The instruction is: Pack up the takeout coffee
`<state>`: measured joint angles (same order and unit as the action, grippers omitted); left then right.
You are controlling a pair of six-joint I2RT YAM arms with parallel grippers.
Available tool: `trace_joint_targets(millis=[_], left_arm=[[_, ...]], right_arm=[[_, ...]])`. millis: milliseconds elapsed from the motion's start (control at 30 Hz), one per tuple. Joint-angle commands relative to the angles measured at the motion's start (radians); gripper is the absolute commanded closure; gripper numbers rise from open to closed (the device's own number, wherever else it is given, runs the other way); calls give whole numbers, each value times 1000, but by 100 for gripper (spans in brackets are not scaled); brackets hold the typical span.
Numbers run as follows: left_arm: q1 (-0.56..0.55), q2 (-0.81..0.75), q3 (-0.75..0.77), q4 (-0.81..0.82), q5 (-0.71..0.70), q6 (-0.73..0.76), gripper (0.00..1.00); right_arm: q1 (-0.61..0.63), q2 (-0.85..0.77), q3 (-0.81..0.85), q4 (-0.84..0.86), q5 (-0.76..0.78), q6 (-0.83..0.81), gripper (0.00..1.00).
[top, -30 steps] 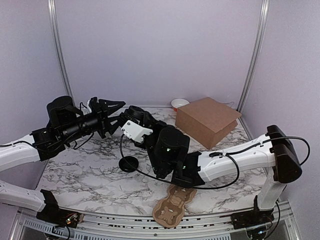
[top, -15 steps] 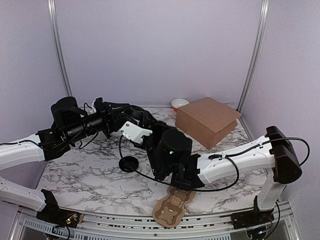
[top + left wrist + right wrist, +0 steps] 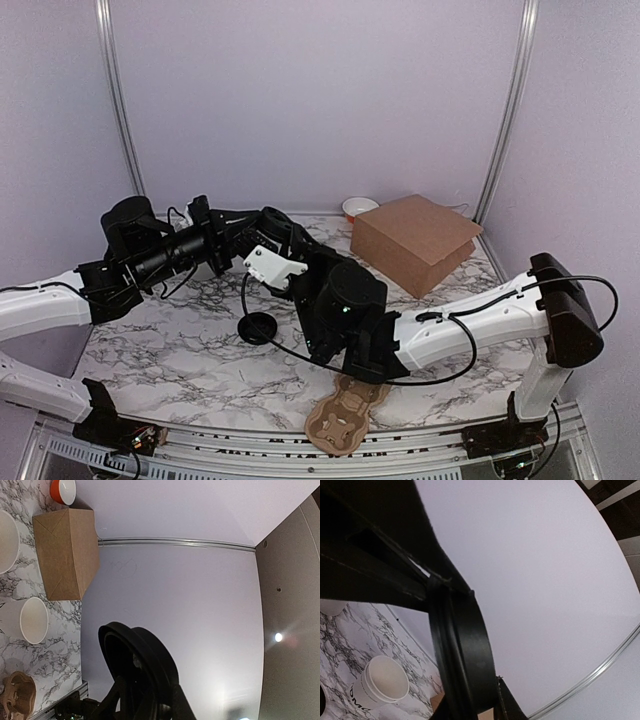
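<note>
As the two arms meet above the back left of the marble table (image 3: 180, 350), the left gripper (image 3: 238, 238) and the right gripper (image 3: 262, 232) are nose to nose. Between them is the black lid (image 3: 462, 650), up on its edge and off the table.

The right wrist view shows it best. The left gripper's fingers (image 3: 375, 562) come in from the upper left and are clamped onto the lid's upper rim. The right gripper's own fingers are opening at the lower rim, one of them showing hard against the lid's edge at the bottom of that view. So only the left has hold of it. The left wrist view agrees, with the lid edge-on right at its fingers.

And the takeout coffee cup (image 3: 382, 682)? It stands upright on the marble below the lid, mouth open, black lettering on its side. From the top camera the arms hide it.

Elsewhere, a black disc (image 3: 258, 327) lies flat on the table beside the right arm's cable. A closed cardboard box (image 3: 415, 240) sits back right, with a small bowl (image 3: 358, 207) just behind it. A moulded cardboard cup carrier lies at the near edge.
</note>
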<state>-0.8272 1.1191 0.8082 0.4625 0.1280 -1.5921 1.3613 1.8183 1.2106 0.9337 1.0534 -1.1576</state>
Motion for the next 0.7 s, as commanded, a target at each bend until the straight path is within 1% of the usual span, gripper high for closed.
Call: trace_joint_targets(millis=[0,67,200,300,367,467,600,667], left_arm=[[-1,13,-15,53,-7,16,100],[-1,15,-17,69,-8,17,100],[-1,10,-36,138,-29,22,100],[-1,1,-47,180,-53,41,100],[0,-1,-52,200,-65,61,100],[2,4,-63,243,-77,87,100],[8,33,-83,322,-68,120,100],[11,60,-105,389,-49,134,100]], right_arm=[[9,6,-1,25,5,-1,78],[11,3,-2,20,7,4,72],[13,-7,-4,-27,11,54,50],[18,-35,-5,-120,4,151,32],[19,-69,-3,-237,-14,262,23],[19,-134,-3,-451,-65,462,16],[19,-250,-12,-719,-207,745,12],[17,-307,-18,-817,-294,886,11]])
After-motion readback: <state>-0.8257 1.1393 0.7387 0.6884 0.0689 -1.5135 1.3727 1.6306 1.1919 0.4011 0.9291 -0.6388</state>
